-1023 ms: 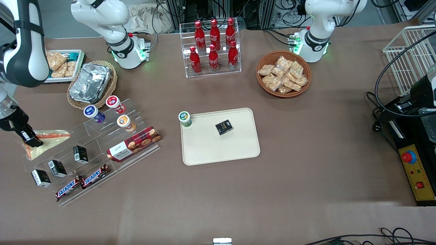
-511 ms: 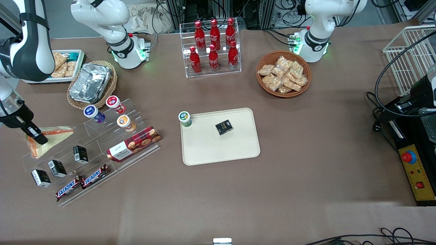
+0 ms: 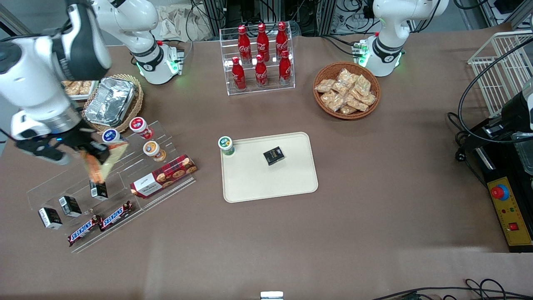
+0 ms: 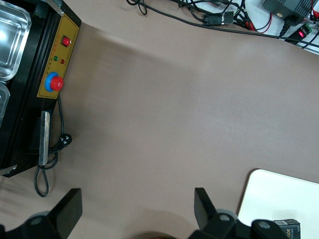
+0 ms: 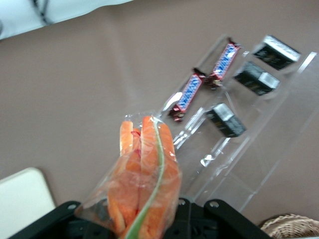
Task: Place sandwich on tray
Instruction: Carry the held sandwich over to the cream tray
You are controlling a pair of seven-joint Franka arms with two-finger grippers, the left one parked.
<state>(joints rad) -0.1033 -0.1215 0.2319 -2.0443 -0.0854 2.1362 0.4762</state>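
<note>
My right gripper (image 3: 93,154) is shut on the sandwich (image 3: 100,164), a wrapped wedge with orange and green filling, and holds it in the air above the clear acrylic snack stand (image 3: 112,183). In the right wrist view the sandwich (image 5: 142,179) hangs from the gripper (image 5: 144,219) with its orange filling edge showing. The cream-beige tray (image 3: 287,183) lies in the middle of the table, well toward the parked arm's end from the gripper. A green-lidded cup (image 3: 225,145) and a small black box (image 3: 273,155) sit on the tray. A corner of the tray (image 5: 20,204) shows in the right wrist view.
The acrylic stand holds small cups (image 3: 139,127), a red cookie box (image 3: 163,176), black boxes (image 3: 68,205) and Snickers bars (image 3: 100,221). A foil container (image 3: 110,101) in a wicker basket, a cola bottle rack (image 3: 260,58) and a basket of snack packets (image 3: 346,91) stand farther from the camera.
My gripper has lifted the sandwich off the acrylic stand near the working arm's end and carried it up and toward the tray, over the acrylic stand. The arm has swung with it.
</note>
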